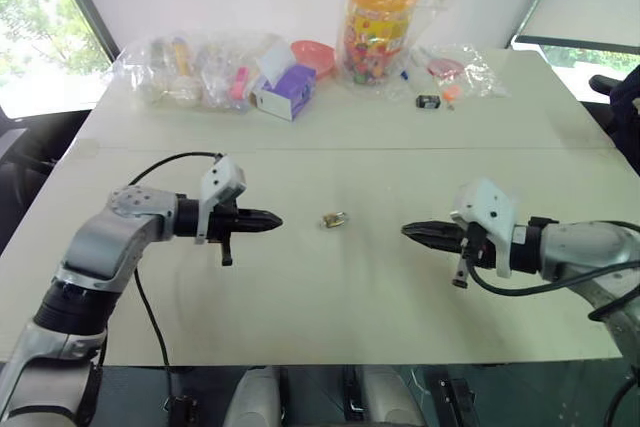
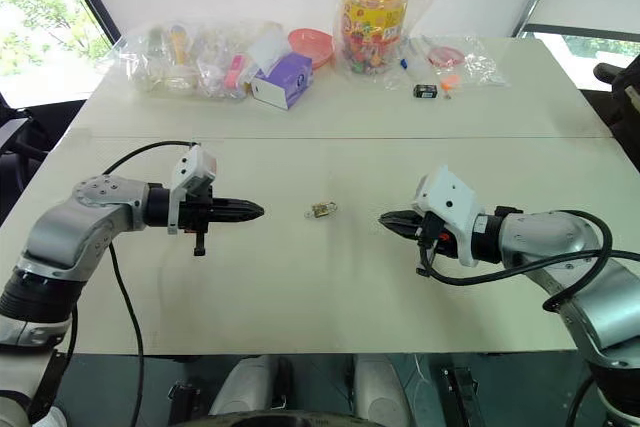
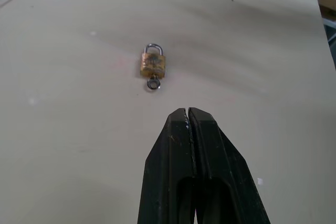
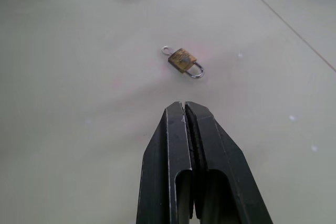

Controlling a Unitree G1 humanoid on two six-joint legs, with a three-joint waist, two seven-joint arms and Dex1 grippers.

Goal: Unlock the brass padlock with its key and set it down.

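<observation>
Centrally, 1 brass padlock [image 1: 335, 218] with 1 key [image 3: 153, 83] inserted, 2 pincers — left pincer [image 1: 274, 219], right pincer [image 1: 409, 231] — closed, empty

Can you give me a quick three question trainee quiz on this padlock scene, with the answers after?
1. True or false: the brass padlock lies on the table between the left gripper and the right gripper.
2. How do both grippers' jaws stand? A) shut and empty B) shut on the padlock C) wide open
3. Fill in: the key sticks out of the padlock's end opposite the ____.

Key
1. True; neither gripper touches it.
2. A
3. shackle
</observation>
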